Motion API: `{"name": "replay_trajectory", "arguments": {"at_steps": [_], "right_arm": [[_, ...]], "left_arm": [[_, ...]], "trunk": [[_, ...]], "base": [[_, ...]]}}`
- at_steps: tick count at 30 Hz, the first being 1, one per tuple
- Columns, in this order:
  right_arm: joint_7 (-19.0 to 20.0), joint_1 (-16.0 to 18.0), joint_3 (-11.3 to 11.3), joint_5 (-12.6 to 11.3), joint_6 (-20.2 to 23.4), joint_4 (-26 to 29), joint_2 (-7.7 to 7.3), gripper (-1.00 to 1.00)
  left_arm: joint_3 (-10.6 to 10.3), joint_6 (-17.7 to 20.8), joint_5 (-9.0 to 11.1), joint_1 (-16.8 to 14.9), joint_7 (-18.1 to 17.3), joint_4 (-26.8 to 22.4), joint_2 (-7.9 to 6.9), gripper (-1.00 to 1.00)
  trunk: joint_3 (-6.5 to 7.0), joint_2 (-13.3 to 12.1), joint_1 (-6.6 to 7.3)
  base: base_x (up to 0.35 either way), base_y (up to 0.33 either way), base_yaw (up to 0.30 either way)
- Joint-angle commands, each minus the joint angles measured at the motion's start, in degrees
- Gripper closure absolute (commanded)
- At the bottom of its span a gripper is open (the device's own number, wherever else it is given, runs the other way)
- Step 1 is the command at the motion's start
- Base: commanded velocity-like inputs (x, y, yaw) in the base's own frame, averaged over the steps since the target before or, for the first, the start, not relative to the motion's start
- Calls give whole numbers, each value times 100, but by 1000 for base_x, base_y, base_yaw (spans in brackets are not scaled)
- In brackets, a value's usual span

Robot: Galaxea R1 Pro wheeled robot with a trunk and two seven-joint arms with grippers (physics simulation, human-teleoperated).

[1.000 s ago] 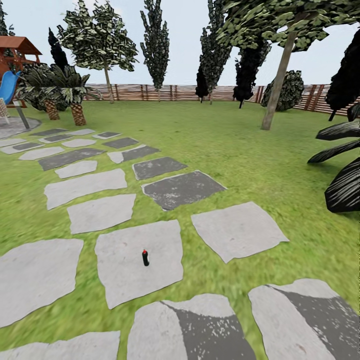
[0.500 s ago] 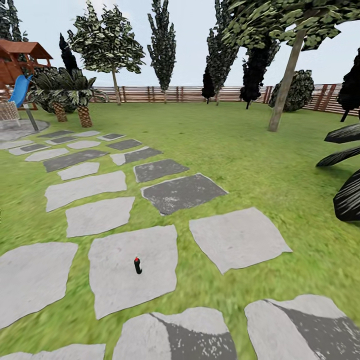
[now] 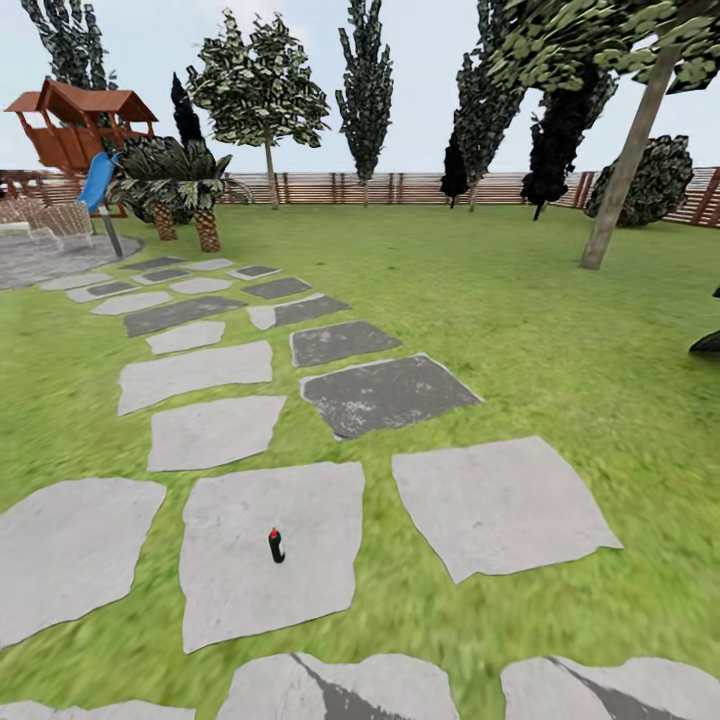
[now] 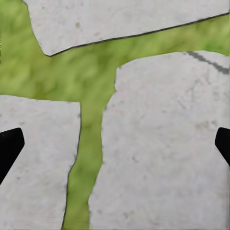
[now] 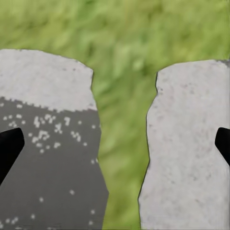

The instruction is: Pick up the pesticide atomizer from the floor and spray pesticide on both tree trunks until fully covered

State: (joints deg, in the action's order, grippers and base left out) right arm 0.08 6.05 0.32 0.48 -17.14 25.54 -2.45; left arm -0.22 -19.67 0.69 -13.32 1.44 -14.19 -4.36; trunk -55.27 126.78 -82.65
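The pesticide atomizer (image 3: 276, 546), a tiny black bottle with a red top, stands upright on a pale slab of the floor (image 3: 240, 600) in the head view, low and left of centre. One tree's leaning bare trunk (image 3: 622, 172) rises at the right over the lawn. A second tree (image 3: 268, 165) stands far back by the fence. In the left wrist view my left gripper (image 4: 115, 148) is open above pale slabs and a grass seam, with black fingertips (image 4: 9, 149) at the picture's edges. My right gripper (image 5: 115, 146) is open too, over a dark speckled slab and a pale one.
A stone-slab path (image 3: 385, 392) runs away to the far left toward a wooden playhouse (image 3: 80, 125) with a blue slide. Short palms (image 3: 205, 215) stand beside it. A brown slat fence (image 3: 400, 187) rings the lawn, with dark narrow trees (image 3: 365, 90) and a dark bush (image 3: 655, 180).
The whole head picture has shifted right, so the camera has turned left. The dark plant at the right edge has nearly left the picture. The atomizer still stands on the same slab.
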Motion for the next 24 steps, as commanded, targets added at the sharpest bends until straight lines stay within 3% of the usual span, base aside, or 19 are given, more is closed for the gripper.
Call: {"name": "replay_trajectory", "arguments": {"at_steps": [1, 17, 24], "right_arm": [[1, 2, 3, 5, -17, -4, -1, -100], [1, 2, 3, 5, -17, 1, -1, -100], [5, 2, 3, 17, -24, -4, -13, -100]], "left_arm": [[-5, -20, 7, -4, 13, 5, -1, -100], [-5, -20, 10, -4, 24, 4, -4, -100], [-5, -20, 10, -4, 32, 4, -4, -100]], "trunk": [[-5, 2, -1], [-5, 2, -1], [-5, 2, -1]], "base": [[245, -197, 232], [267, -171, 228], [289, -20, 50]]}}
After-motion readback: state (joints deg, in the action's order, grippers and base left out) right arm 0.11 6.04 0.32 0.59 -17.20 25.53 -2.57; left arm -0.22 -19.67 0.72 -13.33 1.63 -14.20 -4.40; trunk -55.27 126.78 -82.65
